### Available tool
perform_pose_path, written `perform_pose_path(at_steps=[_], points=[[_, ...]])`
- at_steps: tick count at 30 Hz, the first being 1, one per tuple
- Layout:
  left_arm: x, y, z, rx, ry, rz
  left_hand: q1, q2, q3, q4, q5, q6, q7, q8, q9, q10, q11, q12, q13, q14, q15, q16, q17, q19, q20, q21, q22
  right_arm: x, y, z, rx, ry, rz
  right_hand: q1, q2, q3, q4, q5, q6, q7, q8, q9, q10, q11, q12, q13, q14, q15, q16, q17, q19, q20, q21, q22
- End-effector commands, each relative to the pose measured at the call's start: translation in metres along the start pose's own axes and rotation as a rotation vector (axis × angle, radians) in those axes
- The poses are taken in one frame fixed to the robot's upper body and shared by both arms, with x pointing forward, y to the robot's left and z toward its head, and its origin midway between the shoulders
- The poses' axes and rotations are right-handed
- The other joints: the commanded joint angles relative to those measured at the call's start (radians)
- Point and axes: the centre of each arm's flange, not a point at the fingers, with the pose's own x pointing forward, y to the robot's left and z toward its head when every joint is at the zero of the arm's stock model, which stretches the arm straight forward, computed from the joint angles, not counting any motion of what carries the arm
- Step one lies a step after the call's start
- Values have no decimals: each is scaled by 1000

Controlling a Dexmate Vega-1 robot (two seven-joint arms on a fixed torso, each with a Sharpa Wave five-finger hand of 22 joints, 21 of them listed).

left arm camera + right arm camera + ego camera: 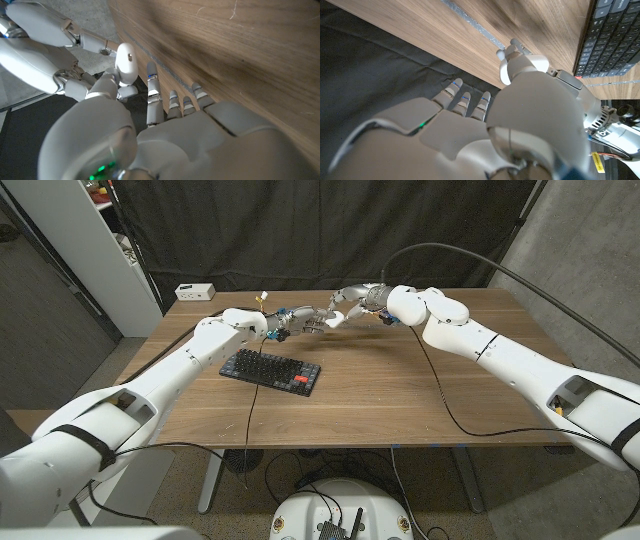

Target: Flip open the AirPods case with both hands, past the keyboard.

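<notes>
1. AirPods case (125, 62) — white, rounded — sits at the right robot hand, lifted beyond the keyboard (271, 371); the lid looks closed, so flipping remains.
2. Left robot hand (338, 311) meets it; I cannot tell whether the right hand's fingers grip.
3. Wooden bench (400, 395) below both, black curtain (330, 230) behind.

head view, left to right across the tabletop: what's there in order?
White box at the far left corner → left hand → keyboard in front of it → right hand, meeting the left beyond the keyboard.
</notes>
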Motion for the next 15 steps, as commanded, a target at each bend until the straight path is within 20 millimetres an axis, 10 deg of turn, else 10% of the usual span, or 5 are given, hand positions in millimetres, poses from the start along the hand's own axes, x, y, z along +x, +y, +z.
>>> perform_pose_path(at_steps=[1, 15], points=[[-7, -1, -4, -20, -56, 72, 73, 32, 19, -1, -2, 54, -32, 33, 29, 52, -35, 18, -8, 61, -28, 12, 0, 36, 8, 13, 1, 5, 1, 5, -10, -4, 11, -10, 0, -4, 1, 0, 73, 78, -1, 4, -4, 2, -4, 4, 1, -111, -1, 1, 2, -1, -2, 1], [-8, 2, -7, -76, -90, 130, 189, 87, 37, -3, -5, 149, -89, 86, 84, 139, -92, 39, -20, 156, -69, 12, -3, 73, 23, 21, 5, 8, 6, -3, -1, 5, 45, -14, 1, -7, 2, 0, 67, 78, -8, 3, -6, -1, -7, 5, 0, -111, -3, 2, 0, -1, -3, 1]])
